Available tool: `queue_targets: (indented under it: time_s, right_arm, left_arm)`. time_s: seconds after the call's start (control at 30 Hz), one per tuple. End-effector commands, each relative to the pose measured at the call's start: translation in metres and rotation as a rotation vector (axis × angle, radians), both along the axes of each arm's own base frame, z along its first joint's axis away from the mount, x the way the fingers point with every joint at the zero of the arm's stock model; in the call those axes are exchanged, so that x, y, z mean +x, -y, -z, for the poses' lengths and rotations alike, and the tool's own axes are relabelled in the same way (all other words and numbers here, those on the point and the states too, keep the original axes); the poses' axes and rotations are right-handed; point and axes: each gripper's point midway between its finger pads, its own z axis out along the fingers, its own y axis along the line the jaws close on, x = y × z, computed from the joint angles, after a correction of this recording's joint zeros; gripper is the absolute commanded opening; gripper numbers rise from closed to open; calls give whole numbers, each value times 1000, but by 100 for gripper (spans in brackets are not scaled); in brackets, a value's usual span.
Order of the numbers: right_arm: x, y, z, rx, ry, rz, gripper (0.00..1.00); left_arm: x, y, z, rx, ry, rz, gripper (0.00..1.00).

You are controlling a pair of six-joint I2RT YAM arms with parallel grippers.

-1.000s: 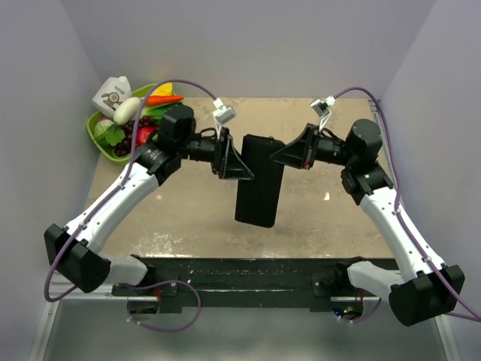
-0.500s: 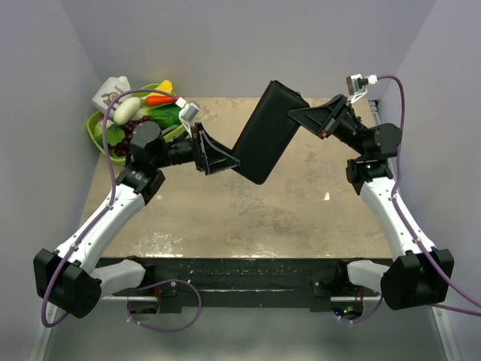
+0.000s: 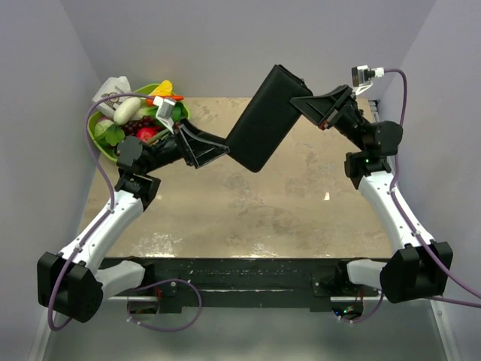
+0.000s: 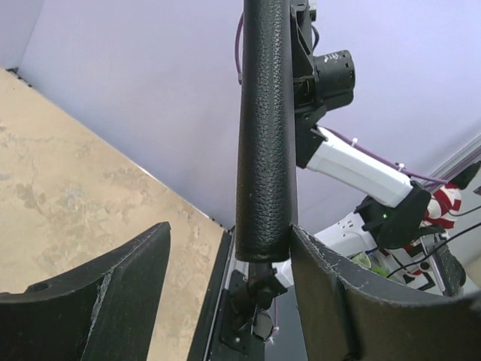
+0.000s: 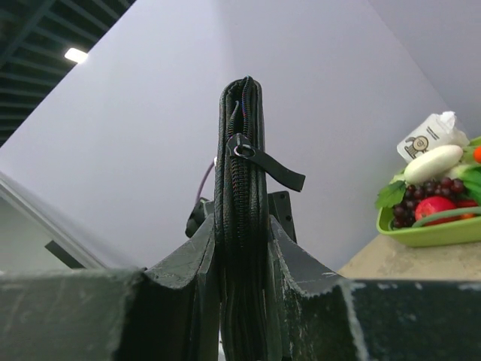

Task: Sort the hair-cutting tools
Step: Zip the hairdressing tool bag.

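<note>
Black zip case point(image 3: 267, 119) tilted in air over tan table point(image 3: 248, 218); green bowl point(image 3: 95, 134) of toy produce back-left, white carton point(image 3: 110, 90) beside it.

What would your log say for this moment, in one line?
right gripper: shut on black case, lifted | left gripper: open at case's lower end | tools: unseen

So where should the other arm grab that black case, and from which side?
Probably its free lower end, pinched across the thin flat faces. The right tool clamps the top end of the black case, which hangs tilted in the air with the low end by the open left tool, so come from the left.
</note>
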Motion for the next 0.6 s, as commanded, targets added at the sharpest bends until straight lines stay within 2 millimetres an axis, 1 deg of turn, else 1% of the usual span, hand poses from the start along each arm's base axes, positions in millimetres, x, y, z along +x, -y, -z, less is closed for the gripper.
queue_targets:
  time_s: [0.0, 0.03, 0.07, 0.1, 0.13, 0.27, 0.33, 0.37, 0.47, 0.5, 0.53, 0.57]
  right_arm:
    - [-16, -2, -41, 129, 125, 31, 0]
    - [-16, -4, -41, 134, 129, 30, 0]
    - [-9, -8, -37, 144, 115, 23, 0]
    - [-14, -13, -38, 159, 133, 1, 0]
    - [-14, -15, -38, 169, 133, -5, 0]
    - [-6, -25, -30, 191, 114, -6, 0]
    - [-2, -31, -30, 213, 114, -7, 0]
    - [-3, -34, -31, 226, 112, -15, 0]
    - [-2, -38, -35, 242, 125, 5, 0]
    - [3, -39, -32, 232, 102, 25, 0]
    - [3, -35, -36, 239, 104, 52, 0]
    - [6, -34, -34, 230, 107, 80, 0]
  left_arm:
    - [-1, -4, -28, -119, 59, 13, 69]
    - [-4, -5, -34, -142, 92, 24, 69]
    - [-5, -5, -36, -158, 76, 33, 69]
    - [-6, -5, -38, -173, 91, 37, 69]
    - [-6, -6, -39, -184, 90, 38, 69]
    - [-8, -6, -36, -195, 79, 46, 69]
    - [-9, -7, -37, -205, 84, 44, 69]
    - [-9, -7, -36, -215, 70, 45, 69]
    - [-10, -9, -36, -236, 69, 46, 69]
    - [-10, -9, -36, -239, 68, 43, 69]
    - [-11, -9, -37, -240, 71, 43, 69]
    - [-11, -9, -36, -238, 71, 43, 69]
